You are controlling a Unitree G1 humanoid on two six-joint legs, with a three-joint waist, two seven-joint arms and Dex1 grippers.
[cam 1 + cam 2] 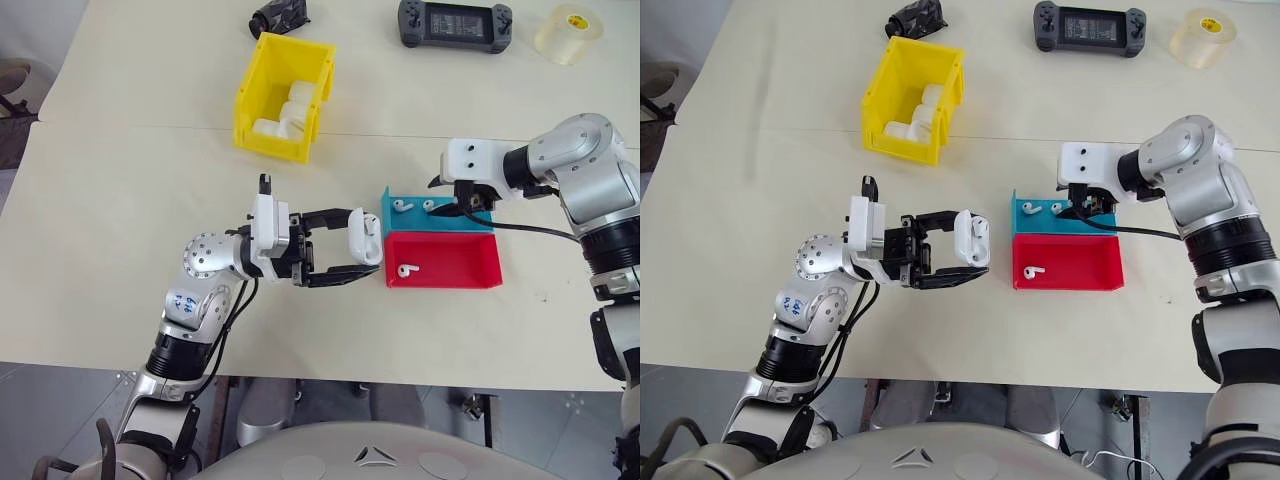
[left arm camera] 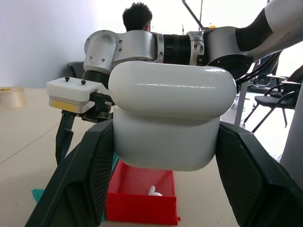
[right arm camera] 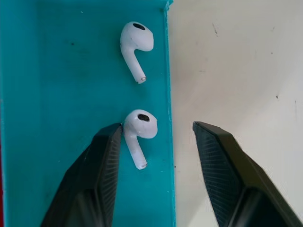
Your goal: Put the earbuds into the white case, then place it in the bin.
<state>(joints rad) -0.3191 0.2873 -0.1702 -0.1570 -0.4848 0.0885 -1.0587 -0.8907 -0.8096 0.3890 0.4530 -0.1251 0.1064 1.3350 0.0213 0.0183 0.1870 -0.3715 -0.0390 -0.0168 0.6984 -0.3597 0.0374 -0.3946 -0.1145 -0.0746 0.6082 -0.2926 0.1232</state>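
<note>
The right gripper (image 3: 156, 137), jaws apart, straddles a tiny, glossy, slippery white plastic earbud (image 3: 137, 132) at the low teal tray's (image 3: 57, 94) twelve-o'clock wall; the stem looks the best place to pinch. The left gripper (image 2: 165, 156) clamps the smooth white rounded case (image 2: 170, 118).

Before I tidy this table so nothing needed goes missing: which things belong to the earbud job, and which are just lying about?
Job:
- white case, held by left gripper
- earbuds in teal tray, right gripper over them
- earbud in red tray
- yellow bin

Lying about:
- black game console
- tape roll
- dark object

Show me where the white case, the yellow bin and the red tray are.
white case (image 2: 173, 125): left wrist view, front of its body.
yellow bin (image 1: 258, 88): left eye view, left wall.
red tray (image 1: 1102, 268): right eye view, bare floor.
</note>
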